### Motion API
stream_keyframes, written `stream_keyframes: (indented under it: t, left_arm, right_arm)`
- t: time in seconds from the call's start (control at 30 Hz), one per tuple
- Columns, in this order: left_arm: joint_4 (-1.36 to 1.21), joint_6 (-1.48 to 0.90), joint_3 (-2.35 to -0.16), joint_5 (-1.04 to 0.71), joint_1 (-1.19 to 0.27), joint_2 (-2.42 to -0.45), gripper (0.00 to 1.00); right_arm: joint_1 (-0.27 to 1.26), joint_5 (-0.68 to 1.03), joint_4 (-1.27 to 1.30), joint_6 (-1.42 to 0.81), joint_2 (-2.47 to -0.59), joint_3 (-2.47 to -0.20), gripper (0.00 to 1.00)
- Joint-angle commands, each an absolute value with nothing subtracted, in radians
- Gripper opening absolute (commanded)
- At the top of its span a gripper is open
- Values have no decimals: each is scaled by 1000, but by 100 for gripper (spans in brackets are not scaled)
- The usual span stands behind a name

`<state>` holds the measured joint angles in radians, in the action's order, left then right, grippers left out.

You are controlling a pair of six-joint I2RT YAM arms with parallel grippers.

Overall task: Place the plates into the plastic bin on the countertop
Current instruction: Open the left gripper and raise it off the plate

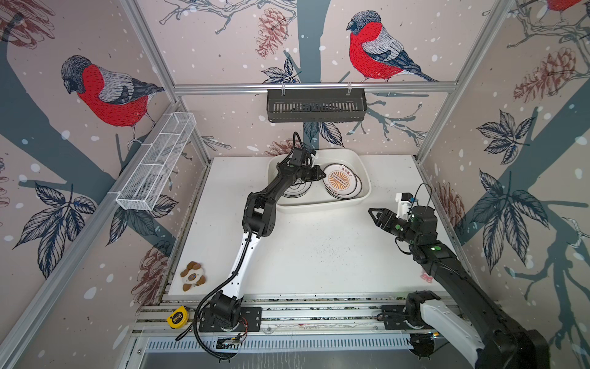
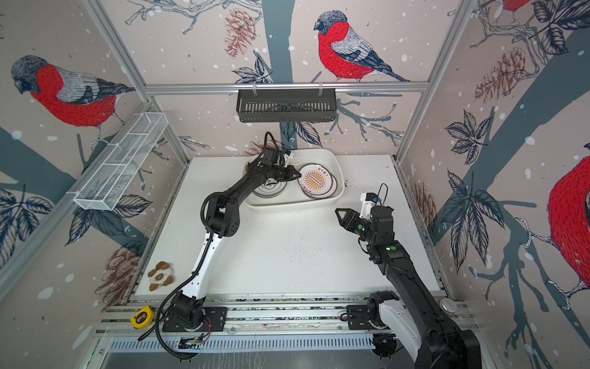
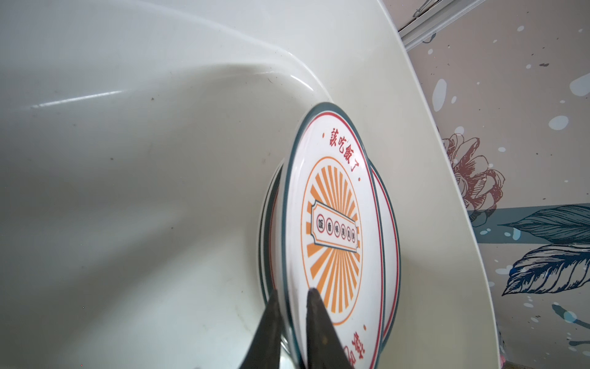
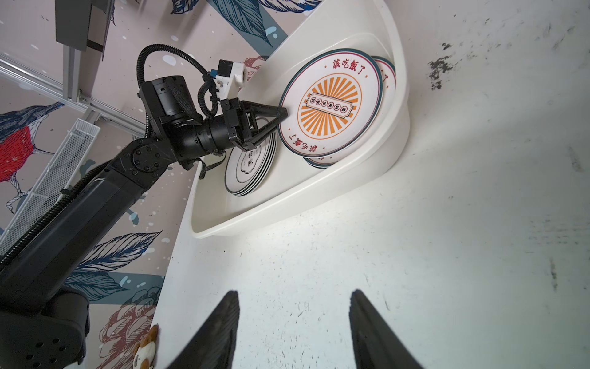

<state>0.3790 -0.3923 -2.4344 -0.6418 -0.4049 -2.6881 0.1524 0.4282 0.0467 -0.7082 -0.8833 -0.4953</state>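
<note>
REMOTE CELL: My left gripper [image 1: 324, 175] [image 2: 300, 175] reaches into the plastic bin [image 1: 319, 207], which sits at twelve o'clock on the speckled white countertop [image 1: 319, 255]. Its fingers [image 3: 319, 319] stand narrow, one on each side of the nine o'clock rim of the top sunburst plate [image 1: 340, 179] [image 3: 332, 223]. That plate lies on other dark-rimmed plates in the bin's three o'clock half. Whether the fingers pinch the rim I cannot tell. A second stack, topped by a black-emblem plate [image 4: 247, 166], fills the nine o'clock half, partly under my arm. My right gripper [image 1: 370, 211] [image 4: 293, 292] hovers over bare countertop at three o'clock. Its fingers are wide apart with nothing between them, tips aimed toward ten o'clock.
</note>
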Motion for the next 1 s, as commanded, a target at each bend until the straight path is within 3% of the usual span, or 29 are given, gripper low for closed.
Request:
stream_keyframes:
  t: [0.0,0.67,0.97]
  left_arm:
    - [333,-401,-2436,-640,-411,-2690,19]
    - [343,-390,-2405,-638,-428,-2684,27]
    - [353,-373,-2387,-627,-430,-2660,44]
  right_arm:
    - [152,439,77,-704,-881,-500,57]
    - [152,437,79,-707,-867,-489,57]
    - [152,439,83,-706,-858,-487,57]
